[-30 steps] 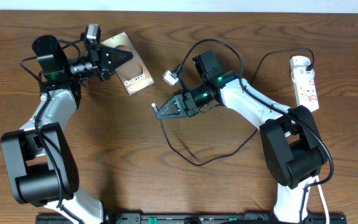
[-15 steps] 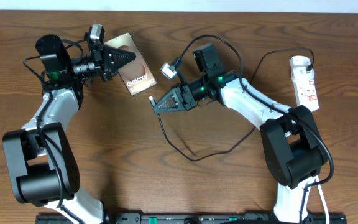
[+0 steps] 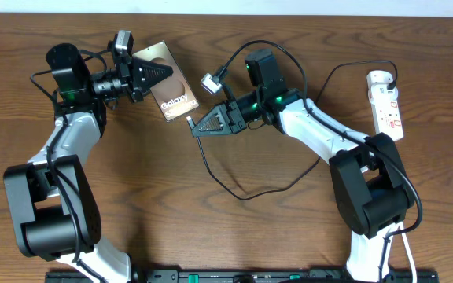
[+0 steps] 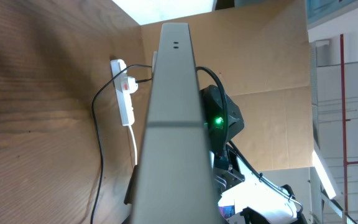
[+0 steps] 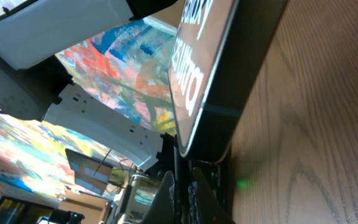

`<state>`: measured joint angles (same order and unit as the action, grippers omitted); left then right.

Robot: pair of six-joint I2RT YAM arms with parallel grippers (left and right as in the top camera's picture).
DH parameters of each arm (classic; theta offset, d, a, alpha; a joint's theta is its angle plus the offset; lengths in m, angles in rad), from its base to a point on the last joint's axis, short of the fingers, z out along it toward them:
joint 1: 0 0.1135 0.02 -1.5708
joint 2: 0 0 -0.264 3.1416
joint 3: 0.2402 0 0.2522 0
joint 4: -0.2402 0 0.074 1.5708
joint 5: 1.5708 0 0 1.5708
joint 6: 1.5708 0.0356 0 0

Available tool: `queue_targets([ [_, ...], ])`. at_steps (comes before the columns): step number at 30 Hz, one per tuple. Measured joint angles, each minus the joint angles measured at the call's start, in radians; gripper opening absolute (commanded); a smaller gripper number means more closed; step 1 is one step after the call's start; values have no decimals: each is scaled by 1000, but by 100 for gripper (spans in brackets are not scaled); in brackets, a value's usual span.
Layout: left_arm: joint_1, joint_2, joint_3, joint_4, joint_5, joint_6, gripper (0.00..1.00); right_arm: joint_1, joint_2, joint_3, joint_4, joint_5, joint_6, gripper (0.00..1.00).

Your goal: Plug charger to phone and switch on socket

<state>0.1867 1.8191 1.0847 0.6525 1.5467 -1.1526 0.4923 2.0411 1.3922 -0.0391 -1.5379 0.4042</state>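
The phone (image 3: 173, 93), silvery-brown with "Galaxy" lettering, is held at its left edge by my left gripper (image 3: 157, 73), which is shut on it. In the left wrist view the phone (image 4: 173, 124) shows edge-on between the jaws. My right gripper (image 3: 195, 127) is shut on the charger's plug tip (image 3: 190, 120), just off the phone's lower right end. In the right wrist view my fingers (image 5: 182, 193) pinch the plug right under the phone's edge (image 5: 229, 74); whether they touch is unclear. The black charger cable (image 3: 242, 196) loops across the table. The white socket (image 3: 386, 101) lies far right.
The socket also shows in the left wrist view (image 4: 125, 93) with its white cord and a black cable running from it. A small white wrist camera sits above the right gripper. The table is brown wood (image 3: 132, 196).
My right gripper has moved up and left with the plug tip, closing on the phone's lower right end. My left gripper has shifted slightly right with the phone.
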Motion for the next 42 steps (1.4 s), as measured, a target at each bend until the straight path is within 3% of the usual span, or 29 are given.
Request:
queue_targets([
  [42,-13,0,0,3,0,0,7,0,0,0,51,0,45,1],
])
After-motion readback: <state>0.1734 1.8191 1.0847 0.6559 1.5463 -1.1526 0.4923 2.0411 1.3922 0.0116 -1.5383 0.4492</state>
